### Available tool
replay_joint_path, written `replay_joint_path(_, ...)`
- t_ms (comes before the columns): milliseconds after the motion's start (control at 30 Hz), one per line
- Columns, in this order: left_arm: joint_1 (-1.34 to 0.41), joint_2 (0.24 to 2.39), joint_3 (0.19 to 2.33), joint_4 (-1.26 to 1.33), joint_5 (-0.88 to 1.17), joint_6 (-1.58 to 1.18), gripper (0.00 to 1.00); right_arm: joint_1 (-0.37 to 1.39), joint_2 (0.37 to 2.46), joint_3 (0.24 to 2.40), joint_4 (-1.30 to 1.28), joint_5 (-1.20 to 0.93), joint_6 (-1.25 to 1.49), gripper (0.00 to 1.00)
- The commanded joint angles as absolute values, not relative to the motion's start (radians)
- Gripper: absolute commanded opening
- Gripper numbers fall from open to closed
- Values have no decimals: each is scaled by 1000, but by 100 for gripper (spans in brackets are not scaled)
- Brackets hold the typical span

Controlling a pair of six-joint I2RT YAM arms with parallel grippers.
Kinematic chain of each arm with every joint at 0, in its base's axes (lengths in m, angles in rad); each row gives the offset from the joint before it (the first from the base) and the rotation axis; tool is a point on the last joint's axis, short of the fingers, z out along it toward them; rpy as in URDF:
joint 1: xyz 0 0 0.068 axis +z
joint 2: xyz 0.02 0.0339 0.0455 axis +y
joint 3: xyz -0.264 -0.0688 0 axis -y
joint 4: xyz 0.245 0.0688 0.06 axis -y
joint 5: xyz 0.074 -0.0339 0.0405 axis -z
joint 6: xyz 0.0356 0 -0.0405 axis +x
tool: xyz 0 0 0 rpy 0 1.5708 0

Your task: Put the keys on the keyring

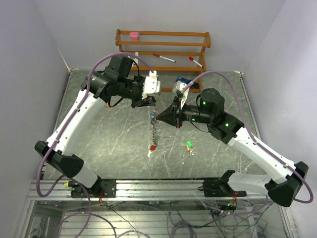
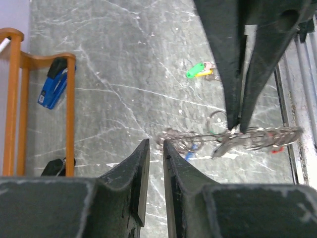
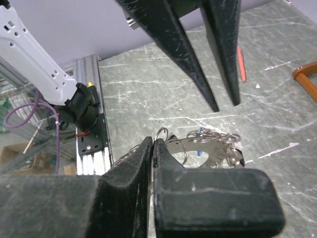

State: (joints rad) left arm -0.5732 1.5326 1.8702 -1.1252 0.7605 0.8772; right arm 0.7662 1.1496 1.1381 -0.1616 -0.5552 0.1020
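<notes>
The keyring [image 1: 155, 130] hangs over the middle of the table as a string of silver rings, with a red-tagged key [image 1: 153, 147] at its low end. My right gripper [image 3: 153, 142] is shut on the keyring [image 3: 213, 139] at one of its wire rings. My left gripper [image 2: 156, 144] stands just beside the ring's other end [image 2: 173, 139], its jaws slightly open with nothing between them. In the top view the left gripper [image 1: 150, 103] sits just above and behind the right gripper [image 1: 159, 117]. A green-tagged key [image 1: 189, 144] lies loose on the table [image 2: 198, 70].
A wooden rack [image 1: 163, 42] stands at the back with pens and a pink block on it. A blue object [image 1: 184, 80] lies inside the base of the rack. A red pen [image 3: 241, 62] lies on the marble top. The aluminium rail [image 1: 158, 188] runs along the near edge.
</notes>
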Motion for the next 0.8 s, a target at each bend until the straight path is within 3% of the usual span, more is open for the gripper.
replay_joint_path(0,-566,1520,1866,-1016,750,811,28,772,1107,1121,-92,-537,144,0)
replay_joint_path(433,-494,1501,1859,-876,806,625,27,772,991,1035,126,-334,178,0)
replay_joint_path(767,-439,1479,1786,-730,796,486,27,772,986,1006,210,-332,219,0)
